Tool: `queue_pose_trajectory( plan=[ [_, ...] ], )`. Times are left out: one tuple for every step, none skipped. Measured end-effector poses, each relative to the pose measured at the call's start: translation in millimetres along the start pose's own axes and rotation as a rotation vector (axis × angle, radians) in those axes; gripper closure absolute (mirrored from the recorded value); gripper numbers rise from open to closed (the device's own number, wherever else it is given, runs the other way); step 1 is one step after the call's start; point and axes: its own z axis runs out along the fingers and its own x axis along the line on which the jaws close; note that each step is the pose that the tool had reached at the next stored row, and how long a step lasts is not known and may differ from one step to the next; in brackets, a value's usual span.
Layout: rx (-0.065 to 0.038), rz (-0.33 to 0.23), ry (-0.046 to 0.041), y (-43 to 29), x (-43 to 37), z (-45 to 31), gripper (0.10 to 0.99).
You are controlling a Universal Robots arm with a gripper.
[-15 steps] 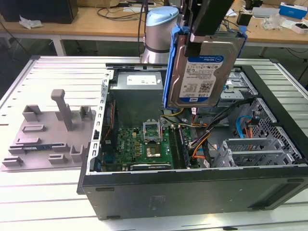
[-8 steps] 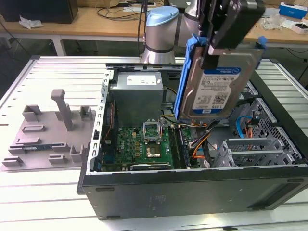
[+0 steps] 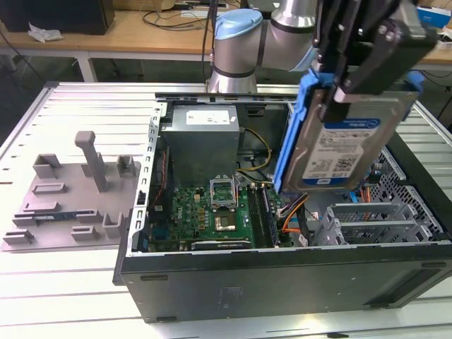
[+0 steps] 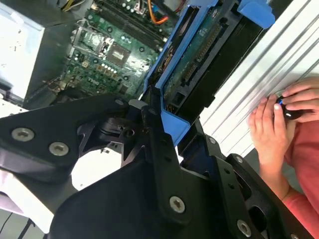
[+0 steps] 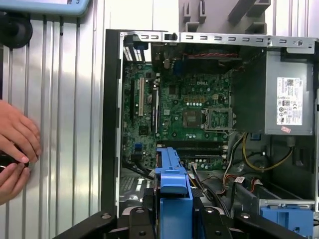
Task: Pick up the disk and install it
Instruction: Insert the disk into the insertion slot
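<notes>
While the disk (image 3: 346,152) is clamped by its blue frame (image 3: 288,145) in the tool (image 3: 337,93), it is judged stiff, weighty and fragile.

Printed label (image 3: 344,154) on the disk (image 3: 353,120); printed sticker (image 5: 288,107) on the power supply (image 5: 254,94). We can read no word or number on either.

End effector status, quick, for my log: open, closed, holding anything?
End effector: half open, holding the disk over the open computer.
</notes>
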Motion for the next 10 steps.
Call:
queue_pose_trajectory(
  plan=[
    [0.000,0.000,-0.0001,-5.6,2.6,0.4,0.718],
    [0.000,0.000,-0.0004,-11.5,4.8,1.0,0.718],
    [0.000,0.000,-0.0010,-17.0,6.6,1.5,0.718],
    [0.000,0.000,-0.0020,-20.7,7.3,1.8,0.718],
    [0.000,0.000,-0.0033,-24.2,7.7,1.9,0.718],
    [0.000,0.000,-0.0093,-31.4,8.3,1.9,0.718],
    [0.000,0.000,-0.0152,-34.7,8.5,2.0,0.718],
    [0.000,0.000,-0.0208,-37.4,8.7,1.9,0.718],
    [0.001,-0.001,-0.0285,-40.9,8.9,1.9,0.718],
    [0.001,-0.001,-0.0328,-43.3,9.1,2.0,0.718]
  ],
)
